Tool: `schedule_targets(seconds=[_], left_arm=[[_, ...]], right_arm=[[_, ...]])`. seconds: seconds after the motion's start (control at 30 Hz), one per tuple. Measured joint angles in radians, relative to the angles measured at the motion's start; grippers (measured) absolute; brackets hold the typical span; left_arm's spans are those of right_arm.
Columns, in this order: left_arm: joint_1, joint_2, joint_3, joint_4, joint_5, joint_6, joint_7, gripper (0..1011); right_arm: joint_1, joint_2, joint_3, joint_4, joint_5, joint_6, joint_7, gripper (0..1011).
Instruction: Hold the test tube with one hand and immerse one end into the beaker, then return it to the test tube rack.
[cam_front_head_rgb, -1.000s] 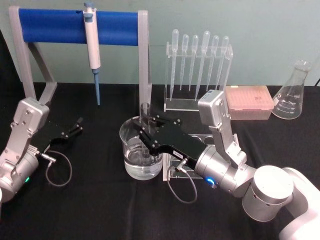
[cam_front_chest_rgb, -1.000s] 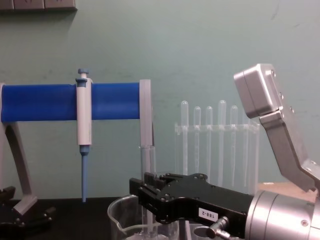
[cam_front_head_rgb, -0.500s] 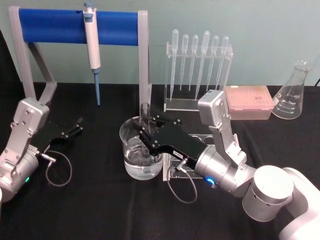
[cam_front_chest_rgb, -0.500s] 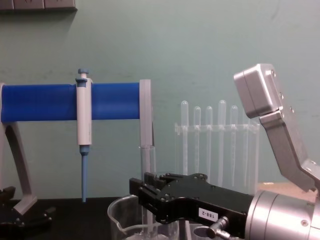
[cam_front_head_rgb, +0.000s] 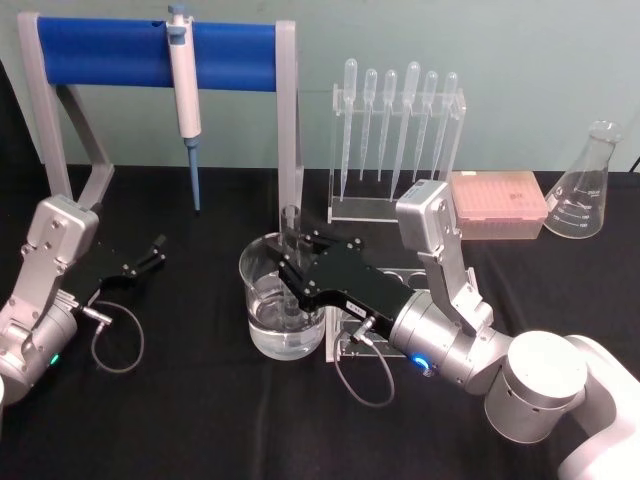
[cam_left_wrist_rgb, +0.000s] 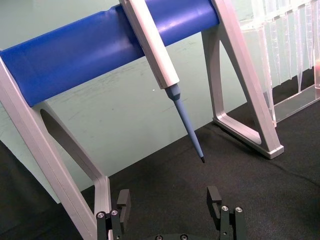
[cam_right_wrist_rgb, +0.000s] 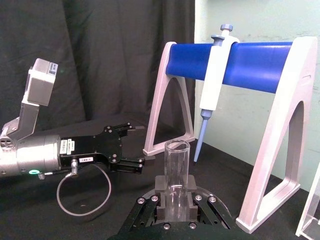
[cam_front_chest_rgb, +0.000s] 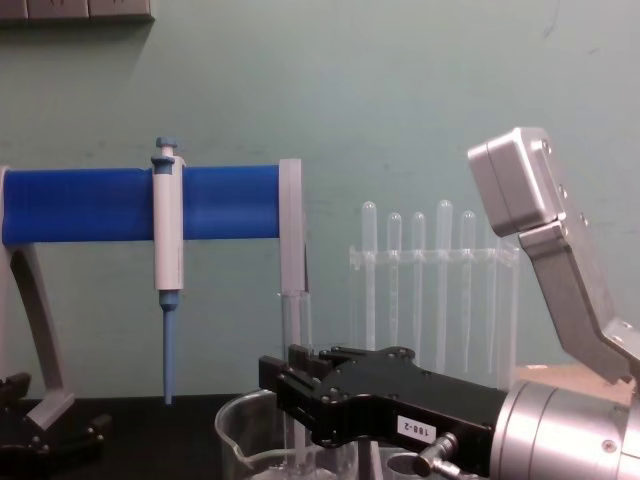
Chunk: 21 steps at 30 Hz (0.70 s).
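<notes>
The right gripper (cam_front_head_rgb: 292, 262) reaches over the beaker (cam_front_head_rgb: 252, 268), which stands near the middle of the table (cam_front_head_rgb: 200, 420). Its jaws pinch the test tube (cam_right_wrist_rgb: 177, 170) upright, partway down its length. The tube's open rim stands above the beaker's rim. Its lower end seems to dip into the water, though the glass makes this hard to judge. The clear test tube rack (cam_front_head_rgb: 405, 274) sits just beside the beaker, under the right arm. The left gripper (cam_front_head_rgb: 152, 252) is parked near the table's left edge, jaws spread.

Bright, even room light, shadows faint and soft, small glints on the beaker (cam_front_head_rgb: 258, 292)
</notes>
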<state>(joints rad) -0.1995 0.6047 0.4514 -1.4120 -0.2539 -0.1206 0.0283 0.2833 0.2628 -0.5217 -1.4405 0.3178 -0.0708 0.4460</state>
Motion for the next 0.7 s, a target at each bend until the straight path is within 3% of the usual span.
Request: schedule_targets(seconds=[0.7], left_arm=[[0.000,0.000,0.000,0.000,0.000,0.000,0.000,1000]], right_arm=[[0.000,0.000,0.000,0.000,0.000,0.000,0.000,226]])
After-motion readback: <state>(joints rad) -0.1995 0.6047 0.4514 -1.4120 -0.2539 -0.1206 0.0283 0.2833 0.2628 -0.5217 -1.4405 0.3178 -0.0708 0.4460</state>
